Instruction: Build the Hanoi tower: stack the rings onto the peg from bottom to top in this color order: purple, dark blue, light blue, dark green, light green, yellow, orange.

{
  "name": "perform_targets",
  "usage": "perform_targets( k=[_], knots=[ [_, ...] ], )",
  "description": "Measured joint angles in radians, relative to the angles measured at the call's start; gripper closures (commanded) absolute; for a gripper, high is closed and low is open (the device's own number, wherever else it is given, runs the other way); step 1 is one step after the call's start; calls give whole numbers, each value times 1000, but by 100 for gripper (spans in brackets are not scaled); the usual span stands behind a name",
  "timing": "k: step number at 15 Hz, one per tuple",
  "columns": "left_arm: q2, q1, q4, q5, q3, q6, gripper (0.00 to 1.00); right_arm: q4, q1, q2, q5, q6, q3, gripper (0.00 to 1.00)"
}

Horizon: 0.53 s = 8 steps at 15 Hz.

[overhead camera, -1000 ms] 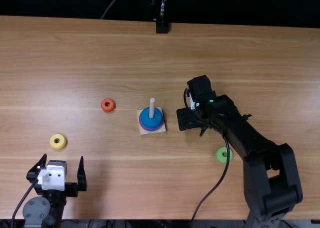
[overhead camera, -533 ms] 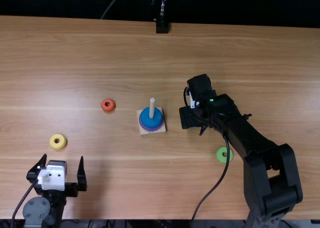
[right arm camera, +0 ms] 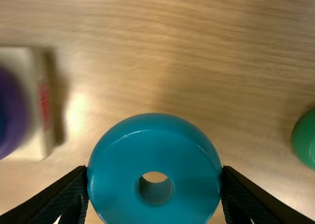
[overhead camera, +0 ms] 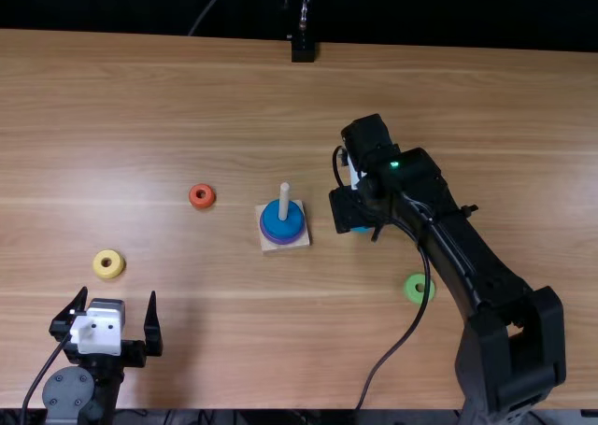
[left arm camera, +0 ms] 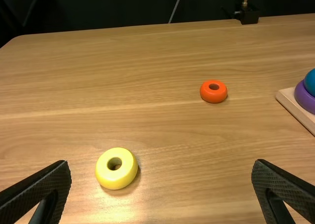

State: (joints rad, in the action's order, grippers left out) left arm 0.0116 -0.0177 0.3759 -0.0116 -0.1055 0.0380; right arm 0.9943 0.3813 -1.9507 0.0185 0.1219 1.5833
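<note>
Darkness (overhead camera: 121, 5) backs the wooden table (overhead camera: 187, 98), right claw (overhead camera: 348, 210) pinching the light blue ring (right arm camera: 155, 150), left claw (overhead camera: 116, 296) spread.

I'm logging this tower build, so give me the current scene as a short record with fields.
Peg: purple ring at the bottom, dark blue ring on top of it
Right pincer: closed on the light blue ring, off to the side of the peg
Left pincer: open, empty
Loose on table: dark green ring, light green ring, yellow ring, orange ring
Stack order: correct so far
Not yet stacked: five rings
</note>
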Motion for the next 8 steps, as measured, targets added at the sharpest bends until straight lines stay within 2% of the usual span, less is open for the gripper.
perform_targets(
  k=[4, 8],
  knots=[
    [0, 0, 0, 0, 0, 0, 0, 55, 18, 50, -3, -1, 134, 100],
    [0, 0, 0, 0, 0, 0, 0, 184, 53, 63, -3, -1, 300, 100]
  ],
)
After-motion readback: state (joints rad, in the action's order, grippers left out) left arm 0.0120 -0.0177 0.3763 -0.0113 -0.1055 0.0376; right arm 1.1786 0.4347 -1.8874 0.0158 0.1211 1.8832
